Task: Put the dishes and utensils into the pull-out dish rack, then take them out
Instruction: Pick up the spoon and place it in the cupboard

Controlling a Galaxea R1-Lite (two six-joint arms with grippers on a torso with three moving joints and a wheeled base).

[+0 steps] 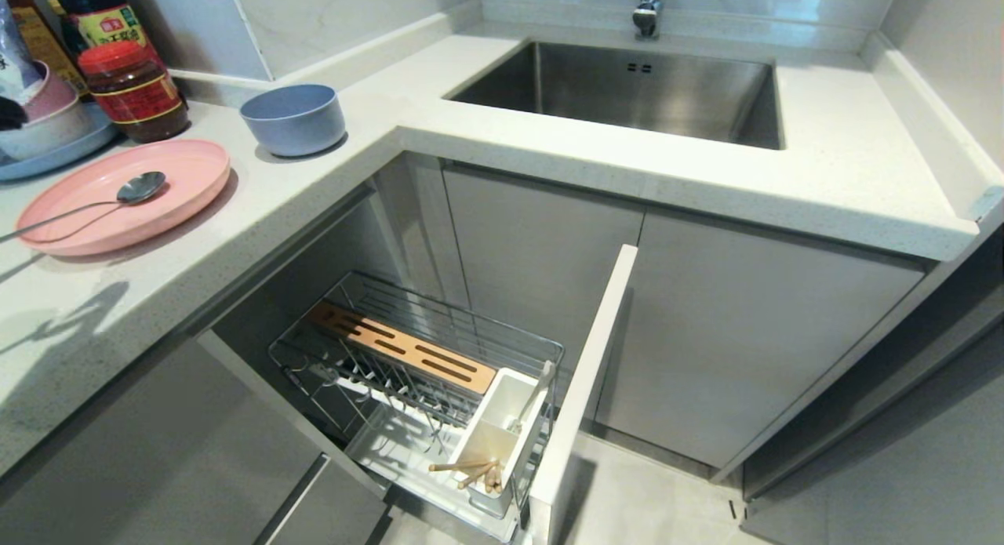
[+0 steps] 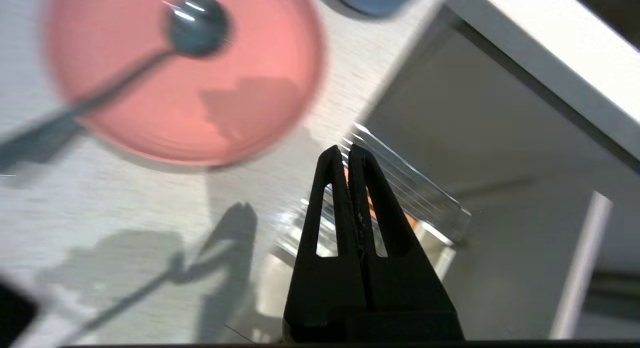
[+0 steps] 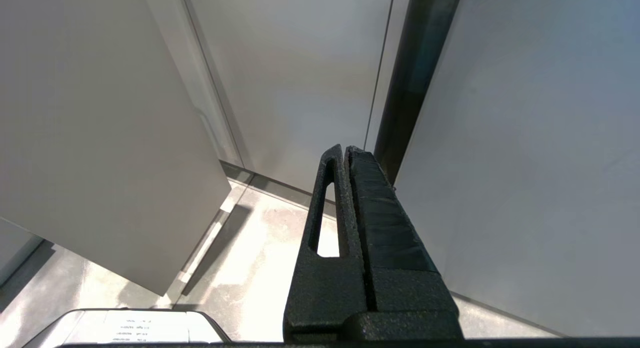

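Your left claw (image 2: 348, 152) hangs closed and empty above the surface (image 1: 314, 168). Spoon (image 1: 118, 196) lies on the pink plate (image 1: 180, 184), blue-grey bowl (image 1: 292, 118) beside. Chopsticks (image 1: 474, 470) sit in the pulled-out rack (image 1: 353, 357). Right claw (image 3: 345, 152) closed, empty, by cabinet doors.

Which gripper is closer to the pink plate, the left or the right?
Left. The shut left gripper hangs above the counter beside the pink plate. The right gripper is down by the cabinet doors.

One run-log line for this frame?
left claw: shut, empty | spoon: on pink plate | chopsticks: in utensil box
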